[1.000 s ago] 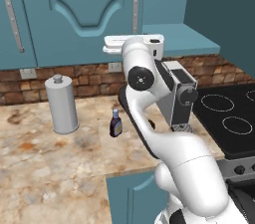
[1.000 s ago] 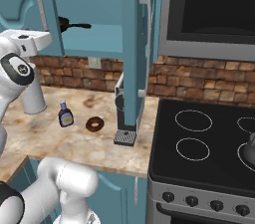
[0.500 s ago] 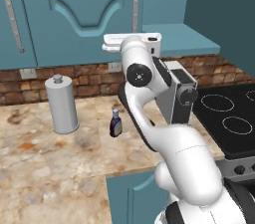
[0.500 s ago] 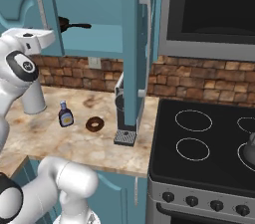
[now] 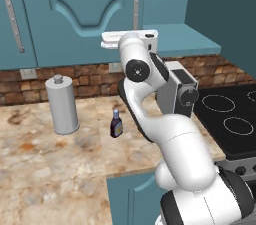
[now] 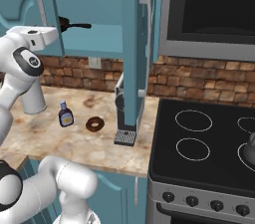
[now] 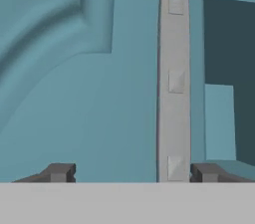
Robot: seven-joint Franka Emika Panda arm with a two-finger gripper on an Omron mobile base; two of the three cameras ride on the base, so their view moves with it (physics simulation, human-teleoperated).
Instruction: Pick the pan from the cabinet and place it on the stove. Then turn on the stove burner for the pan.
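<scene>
**Gripper straddles the cabinet door handle, pan waits on the shelf**

In the left base view, a grey canister stands on the marble counter at far left, with a small dark bottle just beside the arm's elbow. Above them hangs the teal cabinet, its arched door shut on this side, and the arm reaches up to the door's lower edge. To the right lies the black stove with its white burner rings.

In the right base view, the white hand sits up at the left cabinet door. Just right of it the pan rests on the cabinet shelf, its thin black handle pointing right. On the counter below lie the bottle, a brown doughnut, then a second cabinet door swung open edge-on, and a grey kettle on the stove at far right.

In the hand view, the gripper has its fingers spread wide, one on each side of the door's silver bar handle, not touching it.

Compared with a second ago, the arm's upper links have swung slightly left and up in the left base view; the pan, bottle, doughnut and canister lie where they were.
</scene>
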